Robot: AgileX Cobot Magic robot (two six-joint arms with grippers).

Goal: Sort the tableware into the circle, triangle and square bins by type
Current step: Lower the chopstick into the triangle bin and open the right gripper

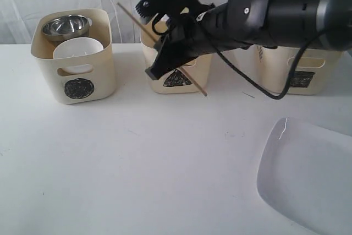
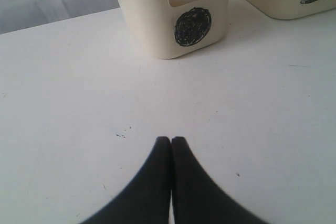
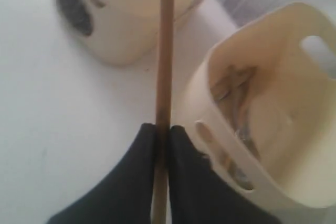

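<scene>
Right wrist view: the right gripper (image 3: 161, 128) is seen with its fingers clamped on a wooden chopstick (image 3: 165, 51), which runs out past the fingertips toward the top of the frame. Just right of the stick the open top of the triangle bin (image 3: 273, 103) is shown, with what looks like cutlery lying inside, though the pieces are too blurred to be named. In the exterior view the same arm is reached across to the upper middle of the frame, and the chopstick is held slanting in front of that bin, not yet inside it.

At the upper left of the exterior view the circle bin (image 1: 82, 75) is already loaded with a steel bowl (image 1: 67, 26) and a white bowl (image 1: 77, 49). The square bin (image 1: 324, 75) is partly hidden behind the arm at the upper right, and its contents cannot be made out. A white plate (image 1: 308, 174) is left on the tabletop (image 1: 137, 163) at the lower right.

In the left wrist view the left gripper (image 2: 171, 141) is shown with its fingers pressed together on nothing, above bare tabletop.

The step in hand is judged to be the delivery of the chopstick to the triangle bin. For the next move the stick would need to be brought over the opening, tipped clear of the rim, and released; the plate would then remain to be sorted
</scene>
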